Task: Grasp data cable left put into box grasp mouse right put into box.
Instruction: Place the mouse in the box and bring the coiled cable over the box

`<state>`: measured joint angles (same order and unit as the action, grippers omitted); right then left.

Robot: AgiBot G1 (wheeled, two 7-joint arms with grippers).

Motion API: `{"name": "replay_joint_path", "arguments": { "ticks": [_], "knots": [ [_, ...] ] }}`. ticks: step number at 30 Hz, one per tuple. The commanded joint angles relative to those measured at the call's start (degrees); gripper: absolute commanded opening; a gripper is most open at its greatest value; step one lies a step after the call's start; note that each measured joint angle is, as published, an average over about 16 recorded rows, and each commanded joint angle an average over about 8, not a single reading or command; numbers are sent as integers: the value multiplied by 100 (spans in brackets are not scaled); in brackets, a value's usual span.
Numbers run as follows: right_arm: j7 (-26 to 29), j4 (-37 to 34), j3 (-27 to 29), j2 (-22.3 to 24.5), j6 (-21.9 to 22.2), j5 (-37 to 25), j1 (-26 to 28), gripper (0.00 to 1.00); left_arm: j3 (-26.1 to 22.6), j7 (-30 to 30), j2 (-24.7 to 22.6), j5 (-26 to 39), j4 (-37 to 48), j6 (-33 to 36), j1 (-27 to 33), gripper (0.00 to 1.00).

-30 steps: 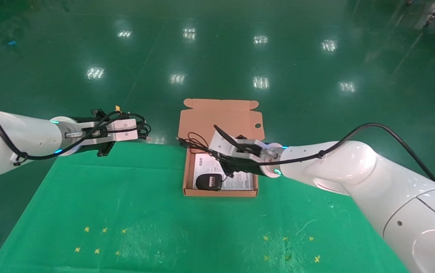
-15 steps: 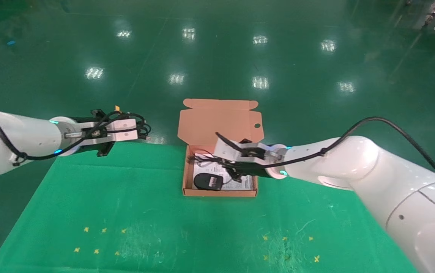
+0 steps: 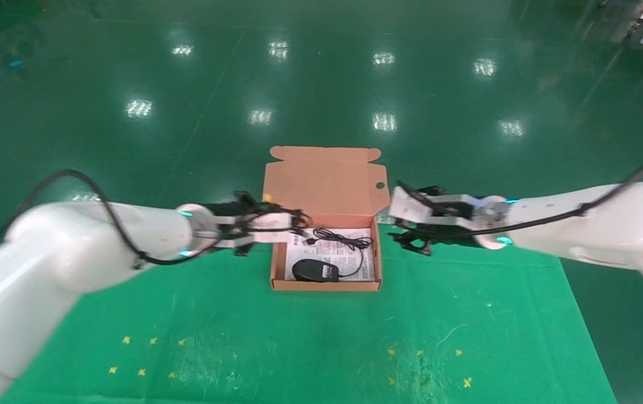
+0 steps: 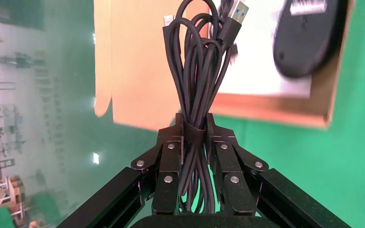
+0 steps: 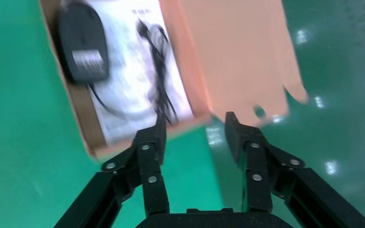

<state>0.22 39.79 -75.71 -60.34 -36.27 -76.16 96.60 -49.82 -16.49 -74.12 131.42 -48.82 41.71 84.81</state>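
The orange-brown box (image 3: 326, 285) lies open mid-table with its lid up. The black mouse (image 3: 314, 271) rests inside on the white sheet, and its thin cord (image 3: 347, 242) is looped beside it. My left gripper (image 3: 300, 226) is at the box's left wall, shut on the bundled black data cable (image 4: 196, 76). The cable's plug ends hang over the box (image 4: 275, 113) near the mouse (image 4: 309, 40). My right gripper (image 3: 399, 221) is open and empty, just right of the box. Its wrist view (image 5: 195, 128) shows the mouse (image 5: 83, 42) and cord (image 5: 159, 71) in the box (image 5: 81, 111).
The green table mat (image 3: 299, 348) extends toward me with small yellow marks (image 3: 147, 356) at the front left and front right. Glossy green floor lies beyond the table's far edge behind the box.
My left arm has swung right from the table's left edge to the box, carrying the cable. My right gripper has pulled out of the box to the right, leaving the mouse and cord inside.
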Motion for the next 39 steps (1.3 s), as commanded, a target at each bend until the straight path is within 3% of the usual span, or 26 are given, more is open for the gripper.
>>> {"name": "replay_joint_path", "arguments": {
  "ticks": [1, 9, 22, 30, 39],
  "knots": [
    [109, 367, -42, 314, -31, -74, 44, 100, -10, 274, -262, -222, 424, -293, 6, 0],
    [1016, 1548, -300, 1068, 117, -586, 134, 100, -461, 815, -426, -1198, 798, -819, 33, 0],
    [2332, 2689, -587, 1813, 97, -1537, 488, 100, -1403, 893, -454, -2303, 832, -1354, 143, 2],
    [2690, 2974, -667, 1930, 95, -1854, 559, 100, -1729, 845, -467, -2620, 871, -1463, 210, 100],
    [2663, 2939, -665, 1911, 96, -1836, 557, 100, -1705, 850, -440, -2595, 848, -1457, 213, 100]
  ]
}}
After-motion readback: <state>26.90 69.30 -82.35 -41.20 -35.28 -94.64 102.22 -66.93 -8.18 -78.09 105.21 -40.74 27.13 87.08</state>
